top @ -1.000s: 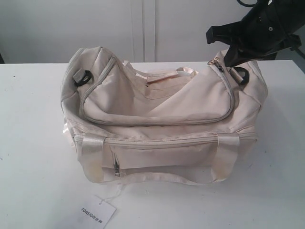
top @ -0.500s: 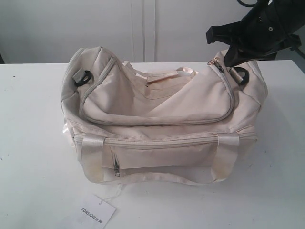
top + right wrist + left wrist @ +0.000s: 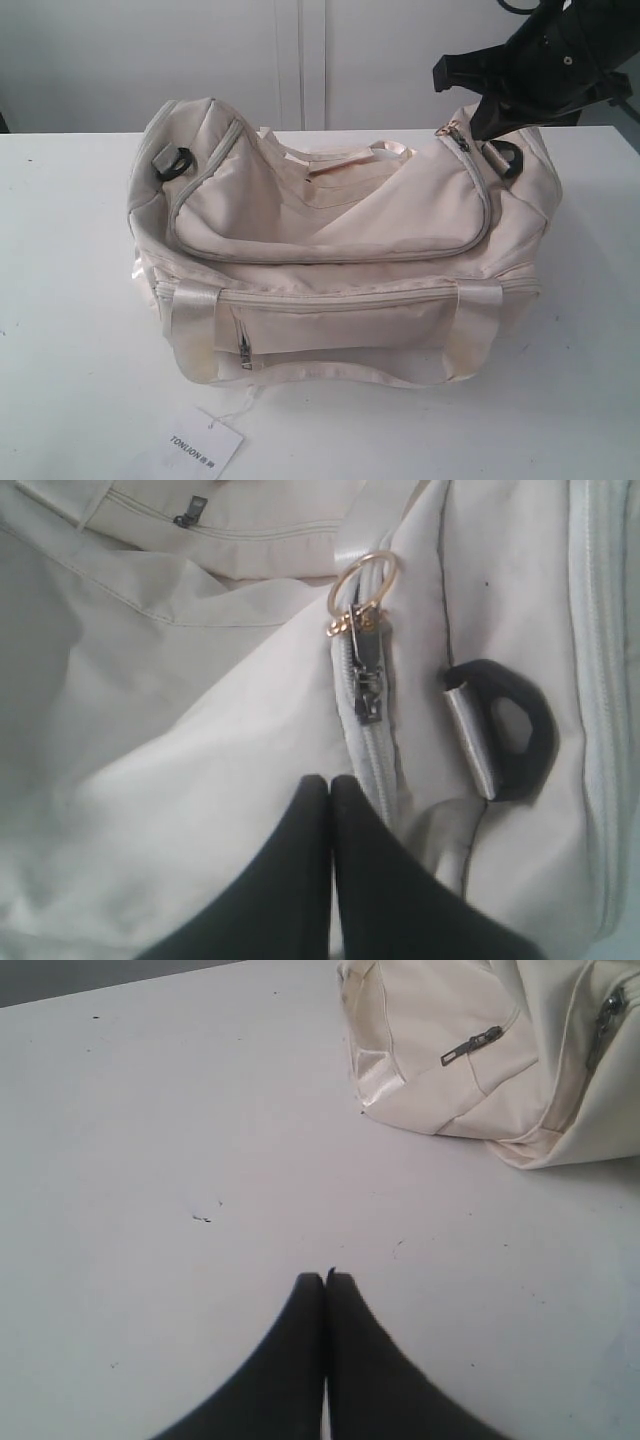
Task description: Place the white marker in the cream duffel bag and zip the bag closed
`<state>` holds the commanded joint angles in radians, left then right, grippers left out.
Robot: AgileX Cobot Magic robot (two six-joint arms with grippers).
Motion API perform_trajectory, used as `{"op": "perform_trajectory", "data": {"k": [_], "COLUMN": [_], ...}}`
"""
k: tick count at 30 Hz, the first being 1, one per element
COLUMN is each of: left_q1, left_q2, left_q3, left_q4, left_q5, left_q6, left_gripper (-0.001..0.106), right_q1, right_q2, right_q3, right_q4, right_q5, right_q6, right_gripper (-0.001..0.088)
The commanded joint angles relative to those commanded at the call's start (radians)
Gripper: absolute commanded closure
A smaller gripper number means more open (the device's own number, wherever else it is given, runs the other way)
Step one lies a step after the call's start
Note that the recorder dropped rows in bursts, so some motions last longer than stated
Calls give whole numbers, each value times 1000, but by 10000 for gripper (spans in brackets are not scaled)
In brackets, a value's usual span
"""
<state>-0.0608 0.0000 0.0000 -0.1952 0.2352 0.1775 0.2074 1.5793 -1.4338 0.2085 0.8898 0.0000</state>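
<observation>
A: The back is a plain white wall [image 3: 150, 60], and the white surface [image 3: 70, 300] carries the cream duffel bag [image 3: 330, 220] with its paper hang tag [image 3: 205, 447]. Where is the white marker?

B: I cannot see it in any view. It is not on the part of the surface that shows. Perhaps it lies inside the bag, but this is only my guess.

A: And the fingers?

B: The right fingers [image 3: 290, 880] are pressed together with nothing between them. They are over the end of the bag, just beside the top zip and a little short of its slider [image 3: 367, 685]. The left fingers [image 3: 290, 1360] are pressed together too and empty, above bare surface, with the bag near.

A: How will the bag handle?

B: Soft and limp, I think. The cloth sags in the middle, so it may fold or slide when the zip is pulled. The satin handles [image 3: 330, 372] look slippery.

A: So where to take hold?

B: On the slider's metal tab, or the gold ring [image 3: 362, 580] on it; both are small and stiff. The black D-ring [image 3: 520, 730] beside it looks a firm place to hold the bag against the pull. The zip seems closed up to the slider, but I cannot judge it all along.
</observation>
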Motion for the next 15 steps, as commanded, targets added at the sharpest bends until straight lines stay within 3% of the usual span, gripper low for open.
{"op": "perform_trajectory", "data": {"k": [7,15], "left_q1": [0,0], "left_q2": [0,0], "left_q3": [0,0], "left_q4": [101,107], "left_q5": [0,0], "left_q6": [-130,-140], "left_gripper": [1053,1053], "right_q1": [0,0], "right_q2": [0,0], "right_q3": [0,0], "right_q4": [0,0], "right_q5": [-2,0], "right_q6": [0,0], "right_gripper": [868,868]}}
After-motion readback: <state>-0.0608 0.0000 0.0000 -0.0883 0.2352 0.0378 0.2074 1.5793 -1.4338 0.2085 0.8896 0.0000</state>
